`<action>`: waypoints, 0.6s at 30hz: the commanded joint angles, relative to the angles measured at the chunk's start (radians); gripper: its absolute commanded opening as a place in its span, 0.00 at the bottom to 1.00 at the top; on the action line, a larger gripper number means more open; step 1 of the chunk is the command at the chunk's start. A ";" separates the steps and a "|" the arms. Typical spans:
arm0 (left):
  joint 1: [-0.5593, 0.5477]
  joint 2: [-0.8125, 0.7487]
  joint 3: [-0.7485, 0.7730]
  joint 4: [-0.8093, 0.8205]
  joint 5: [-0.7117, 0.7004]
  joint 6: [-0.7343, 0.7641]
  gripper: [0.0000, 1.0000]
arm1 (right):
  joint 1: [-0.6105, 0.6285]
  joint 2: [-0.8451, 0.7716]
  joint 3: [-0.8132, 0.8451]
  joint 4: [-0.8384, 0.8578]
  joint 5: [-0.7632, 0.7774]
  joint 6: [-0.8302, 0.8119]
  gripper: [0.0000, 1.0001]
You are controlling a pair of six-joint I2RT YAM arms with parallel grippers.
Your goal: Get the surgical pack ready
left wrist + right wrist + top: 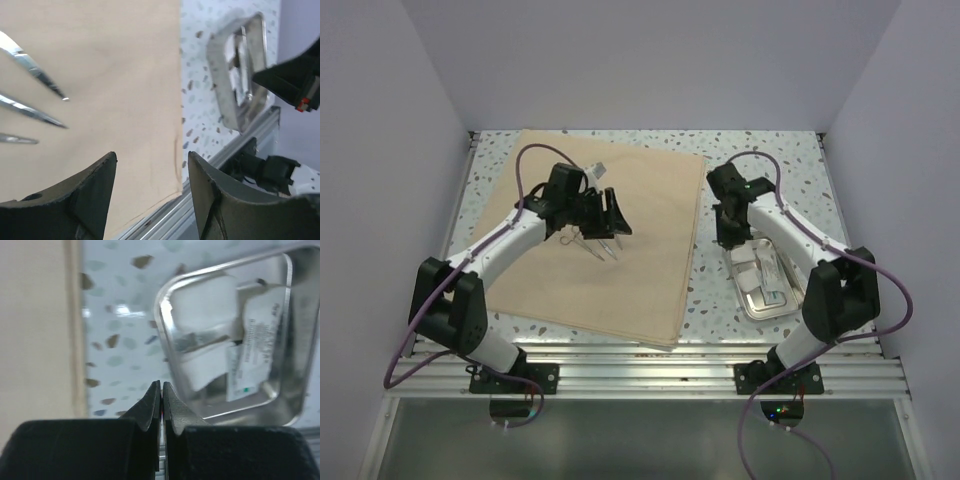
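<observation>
The tan cloth sheet (620,270) lies flat on the table. Steel scissors and forceps (602,245) lie on it; their shiny tips show in the left wrist view (42,77). My left gripper (607,222) hovers over them, open and empty (152,160). The steel tray (765,285) stands right of the cloth and holds white gauze squares (202,305) and a sealed packet (260,337). My right gripper (728,232) is at the tray's far left corner, shut on nothing (161,386).
The cloth behind my left gripper is bare. Speckled tabletop (710,290) shows between cloth and tray. A metal rail (650,365) runs along the near edge. White walls enclose the table.
</observation>
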 commanded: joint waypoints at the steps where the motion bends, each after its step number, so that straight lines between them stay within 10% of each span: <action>1: 0.071 -0.012 -0.018 -0.106 -0.115 0.037 0.62 | -0.050 -0.032 -0.137 -0.106 0.355 -0.137 0.00; 14: 0.091 0.201 0.100 -0.333 -0.456 -0.125 0.61 | -0.132 0.139 -0.162 0.017 0.314 -0.188 0.01; 18: 0.094 0.234 0.125 -0.362 -0.485 -0.173 0.58 | -0.132 0.141 -0.148 0.011 0.283 -0.183 0.23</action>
